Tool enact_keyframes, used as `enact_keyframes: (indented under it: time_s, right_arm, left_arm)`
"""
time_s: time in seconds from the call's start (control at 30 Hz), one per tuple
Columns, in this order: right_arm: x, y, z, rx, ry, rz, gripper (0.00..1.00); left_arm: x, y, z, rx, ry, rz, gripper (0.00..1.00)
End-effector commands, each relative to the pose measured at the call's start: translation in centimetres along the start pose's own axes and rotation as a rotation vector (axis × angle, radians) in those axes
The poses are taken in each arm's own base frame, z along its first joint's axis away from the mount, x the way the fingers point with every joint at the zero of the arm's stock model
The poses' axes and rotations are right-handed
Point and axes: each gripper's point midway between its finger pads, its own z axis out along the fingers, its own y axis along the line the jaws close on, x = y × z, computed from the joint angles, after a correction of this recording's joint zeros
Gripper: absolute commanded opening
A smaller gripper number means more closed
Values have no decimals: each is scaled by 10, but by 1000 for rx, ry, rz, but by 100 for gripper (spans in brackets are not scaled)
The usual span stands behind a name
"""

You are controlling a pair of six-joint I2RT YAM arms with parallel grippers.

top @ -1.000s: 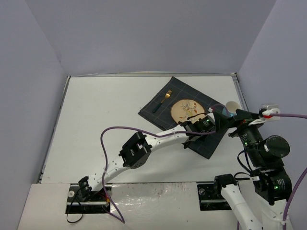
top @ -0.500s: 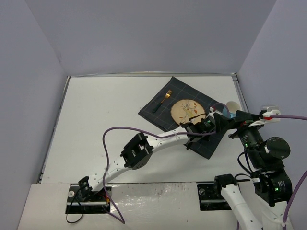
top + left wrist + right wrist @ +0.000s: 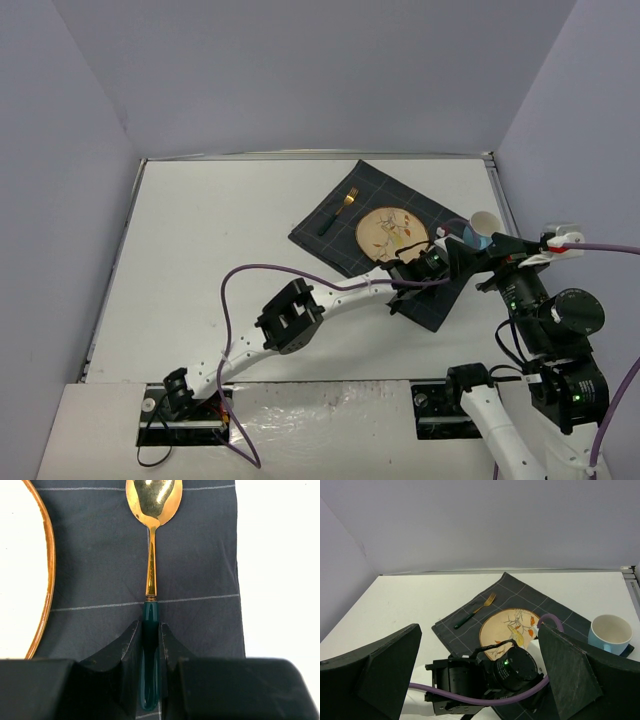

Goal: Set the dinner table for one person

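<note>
In the left wrist view a spoon (image 3: 151, 555) with a gold bowl and a dark green handle lies lengthwise over the dark grey checked cloth (image 3: 200, 555), just right of the plate's orange rim (image 3: 47, 570). My left gripper (image 3: 150, 632) is shut on the green handle. From above, the left gripper (image 3: 440, 268) sits over the cloth's right part beside the plate (image 3: 392, 232). My right gripper (image 3: 479, 645) hangs wide open above the left wrist, holding nothing. The dinner table (image 3: 220, 230) is white.
A gold fork (image 3: 335, 212) with a green handle lies on the cloth (image 3: 325, 238) left of the plate. A blue cup (image 3: 483, 226) with a white inside stands at the cloth's right corner, close to the right arm. Grey walls enclose the table.
The left arm has shifted slightly to the right with the spoon still gripped. The right gripper has stayed wide open.
</note>
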Motion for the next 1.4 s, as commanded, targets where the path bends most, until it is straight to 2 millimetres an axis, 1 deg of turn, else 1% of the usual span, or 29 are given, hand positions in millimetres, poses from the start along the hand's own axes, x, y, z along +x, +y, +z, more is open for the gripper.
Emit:
enact_keyframes:
  time_s: [0.0, 0.1, 0.2, 0.23, 0.3, 0.4, 0.47, 0.6, 0.67, 0.7, 0.73, 0.83, 0.87, 0.9, 0.97, 1.03, 1.07, 1.1, 1.17, 1.2, 1.23, 1.27, 1.3, 1.33, 1.37]
  right_arm:
    - [-11, 6, 3, -32, -45, -2, 100]
    - [-10, 5, 2, -27, -45, -1, 100]
    - [-10, 5, 1, -24, -47, -2, 100]
    - [-11, 5, 0, -23, -50, -4, 100]
    - [-16, 5, -2, -19, -60, -16, 100]
    - [-25, 4, -5, -11, -80, -38, 100]
    - [-31, 3, -7, -4, -92, -54, 100]
    - [-53, 3, -18, 16, -141, -85, 100]
    - [-64, 4, -24, 24, -169, -99, 100]
    - [-68, 3, -26, 31, -177, -103, 100]
    - [-73, 2, -29, 41, -189, -105, 100]
    - [-76, -3, -33, 71, -202, -125, 100]
    - [-76, -7, -34, 89, -205, -134, 100]
    - [-75, -10, -37, 107, -210, -139, 100]
    - [-73, -15, -40, 130, -213, -156, 100]
    - [-71, -24, -44, 173, -216, -162, 100]
    - [-69, -26, -46, 184, -220, -166, 100]
    - [-67, -28, -48, 196, -221, -169, 100]
    - [-61, -34, -50, 221, -215, -174, 100]
    - [-59, -37, -53, 233, -219, -180, 100]
    - [-59, -37, -57, 235, -229, -181, 100]
    - [-55, -42, -59, 257, -230, -179, 100]
    - [-50, -48, -60, 287, -226, -176, 100]
    - [-50, -49, -62, 290, -228, -185, 100]
    - [-44, -54, -63, 309, -220, -196, 100]
  left_arm:
    - [-48, -23, -16, 57, -129, -52, 12]
    - [-48, -22, -16, 57, -126, -54, 23]
    - [-53, -25, -21, 70, -138, -59, 35]
    - [-56, -26, -24, 73, -144, -60, 38]
    - [-64, -27, -33, 79, -159, -63, 49]
    - [-82, -30, -54, 97, -199, -70, 60]
    - [-105, -33, -80, 114, -249, -77, 68]
    - [-120, -29, -112, 114, -286, -84, 77]
    - [-135, -26, -141, 116, -324, -90, 82]
    - [-124, -23, -136, 101, -302, -82, 83]
    - [-125, -14, -148, 71, -311, -77, 87]
    - [-123, 11, -175, -10, -327, -67, 95]
    - [-120, 25, -188, -54, -335, -65, 97]
    - [-117, 38, -198, -89, -338, -68, 97]
    - [-125, 57, -234, -129, -380, -86, 97]
    - [-115, 89, -261, -208, -392, -101, 97]
    - [-112, 111, -276, -274, -406, -108, 97]
    - [-108, 132, -293, -334, -417, -113, 97]
    - [-92, 163, -327, -422, -423, -111, 97]
    - [-86, 183, -345, -477, -430, -112, 97]
    - [-90, 195, -364, -510, -463, -132, 97]
    - [-80, 214, -381, -567, -467, -141, 97]
    - [-63, 236, -398, -634, -455, -144, 97]
    - [-66, 245, -415, -659, -488, -162, 97]
    - [-52, 259, -426, -704, -475, -153, 97]
